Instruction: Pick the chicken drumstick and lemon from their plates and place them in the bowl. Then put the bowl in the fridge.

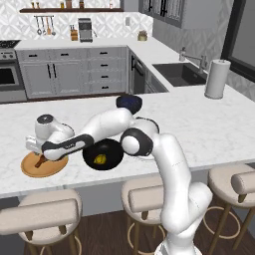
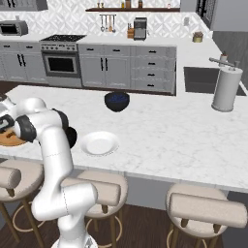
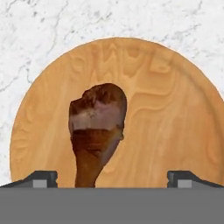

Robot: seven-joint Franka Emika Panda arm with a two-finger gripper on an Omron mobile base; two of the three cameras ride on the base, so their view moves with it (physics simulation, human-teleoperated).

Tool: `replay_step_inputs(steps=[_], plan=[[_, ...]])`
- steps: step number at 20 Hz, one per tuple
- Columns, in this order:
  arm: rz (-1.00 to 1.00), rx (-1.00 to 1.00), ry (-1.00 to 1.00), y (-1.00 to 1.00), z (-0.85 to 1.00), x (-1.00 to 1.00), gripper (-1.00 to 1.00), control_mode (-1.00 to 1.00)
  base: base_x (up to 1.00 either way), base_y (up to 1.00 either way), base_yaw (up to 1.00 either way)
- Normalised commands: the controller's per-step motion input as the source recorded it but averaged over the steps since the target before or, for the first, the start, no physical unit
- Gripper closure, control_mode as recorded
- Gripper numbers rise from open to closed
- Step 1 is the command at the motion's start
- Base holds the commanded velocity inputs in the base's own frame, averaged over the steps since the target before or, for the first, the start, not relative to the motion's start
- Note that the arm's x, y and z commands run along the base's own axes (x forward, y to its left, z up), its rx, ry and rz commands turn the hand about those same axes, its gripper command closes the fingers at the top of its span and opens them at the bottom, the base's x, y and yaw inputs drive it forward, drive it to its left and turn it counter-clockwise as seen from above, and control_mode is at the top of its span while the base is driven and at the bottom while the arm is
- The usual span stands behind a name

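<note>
Drumstick point(image 3: 97, 127) on wooden plate point(image 3: 175, 127) — lemon point(image 1: 100, 159) in bowl point(image 1: 112, 148)

blue bowl point(image 2: 116, 101), paper towel roll point(image 2: 226, 89), stools point(image 2: 207, 209)

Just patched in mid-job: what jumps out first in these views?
The open tool hangs right over the chicken drumstick, which lies on the tan wooden plate at the near left of the marble counter. Beside that plate, the lemon already sits in the black bowl. The white plate is bare.
</note>
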Motion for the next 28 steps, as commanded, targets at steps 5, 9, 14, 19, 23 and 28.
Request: replay_step_inputs(steps=[5, 9, 14, 19, 23, 28], plan=[[0.00, 0.00, 0.06, 0.12, -0.36, 0.32, -1.00, -1.00, 0.00, 0.00, 0.00], [0.00, 0.00, 0.06, 0.18, -0.28, 0.31, -1.00, -1.00, 0.00, 0.00, 0.00], [0.00, 0.00, 0.05, 0.15, -0.33, 0.27, 1.00, -1.00, 0.00, 0.00, 0.00], [0.01, 0.00, 0.04, 0.00, -0.64, -0.02, 1.00, -1.00, 0.00, 0.00, 0.00], [0.00, 0.00, 0.00, -0.30, -0.32, -0.75, 1.00, -1.00, 0.00, 0.00, 0.00], [0.00, 0.09, -0.13, -0.94, -0.76, -1.00, 1.00, -1.00, 0.00, 0.00, 0.00]])
